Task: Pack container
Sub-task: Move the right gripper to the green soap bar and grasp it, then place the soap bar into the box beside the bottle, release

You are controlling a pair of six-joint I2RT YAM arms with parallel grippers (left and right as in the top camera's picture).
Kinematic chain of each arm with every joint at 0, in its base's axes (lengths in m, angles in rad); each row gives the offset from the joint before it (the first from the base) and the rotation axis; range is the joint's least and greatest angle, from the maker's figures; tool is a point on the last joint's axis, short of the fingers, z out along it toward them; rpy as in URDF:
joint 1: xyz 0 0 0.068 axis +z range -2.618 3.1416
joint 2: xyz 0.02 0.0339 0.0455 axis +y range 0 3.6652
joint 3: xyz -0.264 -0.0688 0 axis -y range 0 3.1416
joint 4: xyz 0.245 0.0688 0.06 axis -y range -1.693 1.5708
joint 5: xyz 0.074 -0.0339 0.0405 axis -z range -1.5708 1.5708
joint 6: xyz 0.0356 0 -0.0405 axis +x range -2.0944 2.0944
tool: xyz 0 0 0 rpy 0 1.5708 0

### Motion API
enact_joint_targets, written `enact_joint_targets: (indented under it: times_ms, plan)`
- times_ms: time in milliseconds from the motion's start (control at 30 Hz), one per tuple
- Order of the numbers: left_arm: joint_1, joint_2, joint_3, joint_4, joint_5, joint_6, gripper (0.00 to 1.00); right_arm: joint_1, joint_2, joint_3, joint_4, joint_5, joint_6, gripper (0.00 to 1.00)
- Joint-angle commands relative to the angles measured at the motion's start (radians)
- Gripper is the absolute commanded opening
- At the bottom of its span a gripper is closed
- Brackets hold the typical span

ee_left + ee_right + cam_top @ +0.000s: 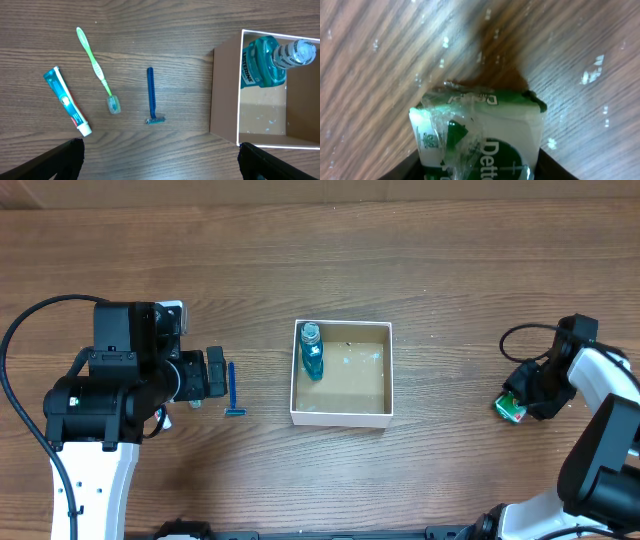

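Brown wood-grain table point(450, 260). Overhead: the container point(358, 388) sits mid-table with a mouthwash bottle point(311, 352) standing by its left wall. A blue razor point(233, 388) lies just left of the box. The left gripper point(213, 373) is next to the razor. The right gripper point(520, 398) is at the far right, on a green soap pack point(511, 408).

Left wrist: toothpaste tube point(66, 101), green toothbrush point(97, 70), razor and then the container, left to right. The fingers point(65, 160) are spread wide at the bottom corners, nothing between them.

Right wrist: the wrapped green-and-white soap pack fills the view, resting on the wood. Dark fingers point(402, 170) press in on both sides, pinching it.
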Motion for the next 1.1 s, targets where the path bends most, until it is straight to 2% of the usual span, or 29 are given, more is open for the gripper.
enact_joint_targets:
  times_ms: [0, 100, 200, 267, 367, 500, 667, 800, 833, 867, 900, 967, 1067]
  plan:
    - [-0.001, -0.001, 0.022, 0.004, 0.011, -0.011, 1.0, 0.017, -0.038, 0.213, -0.128, -0.091, 0.007, 0.46]
    - [-0.001, -0.001, 0.022, 0.003, 0.011, -0.011, 1.0, 0.099, -0.137, 0.43, -0.261, -0.101, -0.005, 0.46]
    - [-0.001, -0.001, 0.022, 0.005, 0.011, -0.011, 1.0, 0.3, -0.24, 0.605, -0.367, -0.092, -0.061, 0.46]
    - [-0.001, -0.001, 0.022, 0.005, 0.011, -0.011, 1.0, 0.479, -0.29, 0.616, -0.378, -0.088, -0.06, 0.47]
    - [-0.001, -0.001, 0.022, 0.005, 0.01, -0.011, 1.0, 0.747, -0.269, 0.613, -0.387, -0.001, -0.016, 0.49]
    - [-0.001, -0.001, 0.022, 0.004, 0.011, -0.011, 1.0, 0.912, -0.174, 0.561, -0.332, 0.048, 0.039, 0.52]
    - [-0.001, -0.001, 0.022, 0.004, 0.011, -0.011, 1.0, 0.944, -0.021, 0.428, -0.203, 0.019, 0.056, 0.52]
    - [-0.001, -0.001, 0.022, 0.004, 0.011, -0.011, 1.0, 0.944, 0.089, 0.389, -0.108, 0.029, 0.041, 0.52]
    - [-0.001, -0.001, 0.022, 0.003, 0.011, -0.011, 1.0, 0.944, 0.103, 0.389, -0.094, 0.029, 0.041, 0.55]
    - [-0.001, -0.001, 0.022, 0.003, 0.011, -0.011, 1.0, 0.944, 0.116, 0.389, -0.078, 0.03, 0.041, 0.67]
    - [-0.001, -0.001, 0.022, 0.003, 0.011, -0.011, 1.0, 0.944, 0.119, 0.389, -0.068, 0.031, 0.042, 0.74]
    - [-0.001, -0.001, 0.022, 0.004, 0.011, -0.011, 1.0, 0.944, 0.119, 0.389, -0.047, 0.032, 0.042, 0.81]
    - [-0.001, -0.001, 0.022, 0.004, 0.011, -0.01, 1.0, 0.944, 0.115, 0.401, -0.056, 0.032, 0.042, 0.77]
